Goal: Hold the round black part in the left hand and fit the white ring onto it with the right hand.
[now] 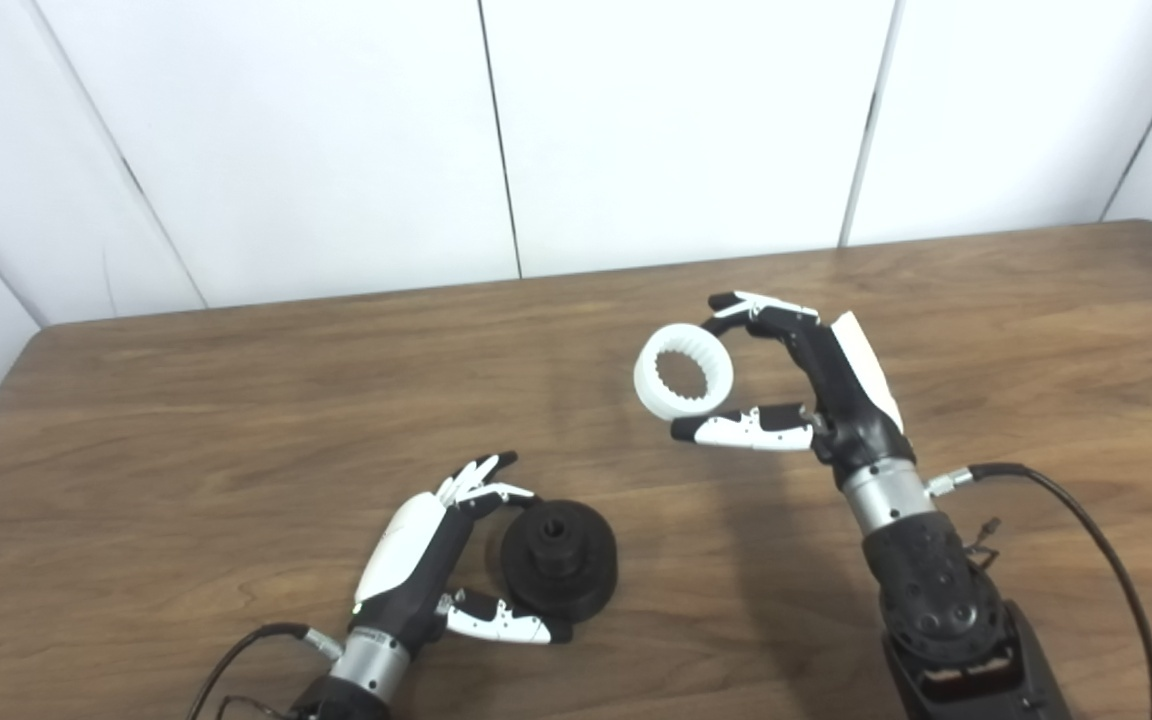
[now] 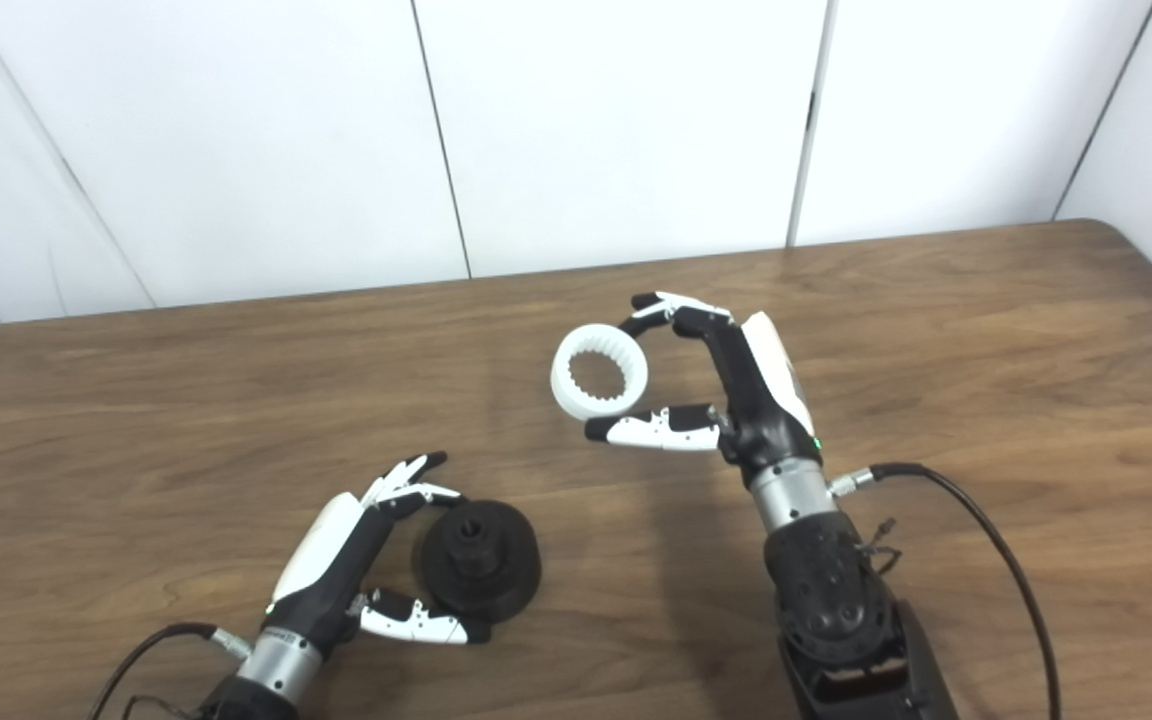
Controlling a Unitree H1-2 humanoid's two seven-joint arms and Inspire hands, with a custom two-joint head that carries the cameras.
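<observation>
The round black part (image 1: pixel 558 560), a stepped disc with a raised hub, lies on the wooden table (image 1: pixel 186 430) near the front. My left hand (image 1: pixel 436 560) wraps it from the left, with fingers on its upper left rim and the thumb against its lower rim. Farther back and to the right, my right hand (image 1: pixel 826 390) is raised above the table. It is shut on the white toothed ring (image 1: pixel 648 385), pinched between fingers on top and thumb below. The ring's opening faces the camera. Ring (image 2: pixel 564 385) and black part (image 2: pixel 481 560) are well apart.
A black cable (image 1: pixel 1106 560) loops from the right wrist over the table's right front. A thinner cable (image 1: pixel 236 650) trails from the left wrist. White wall panels (image 1: pixel 676 130) stand behind the table's far edge.
</observation>
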